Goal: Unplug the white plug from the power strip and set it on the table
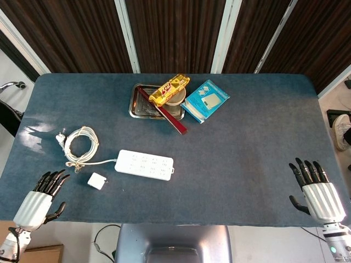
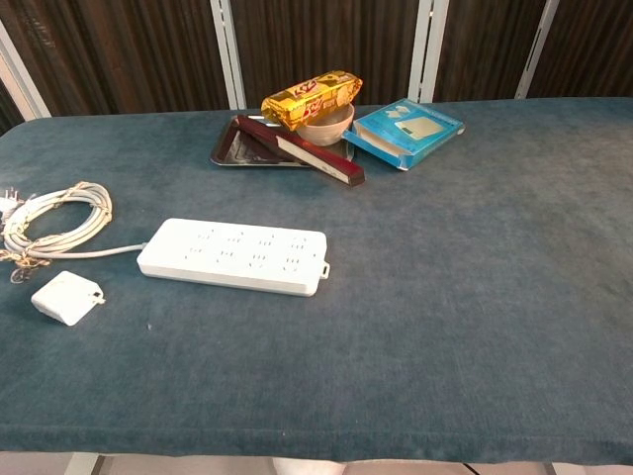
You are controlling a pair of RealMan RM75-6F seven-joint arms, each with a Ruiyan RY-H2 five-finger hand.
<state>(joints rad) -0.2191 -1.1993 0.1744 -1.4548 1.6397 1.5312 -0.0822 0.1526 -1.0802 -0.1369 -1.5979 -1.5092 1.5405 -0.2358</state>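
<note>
The white plug lies flat on the blue table, a short way left of the white power strip and apart from it. No plug sits in the strip's sockets. My left hand hovers at the table's near left corner, fingers spread, holding nothing. My right hand is at the near right edge, fingers spread and empty. Neither hand shows in the chest view.
The strip's coiled white cable lies to the left. At the back stand a metal tray with a bowl, a yellow snack pack and a dark red box, beside a blue box.
</note>
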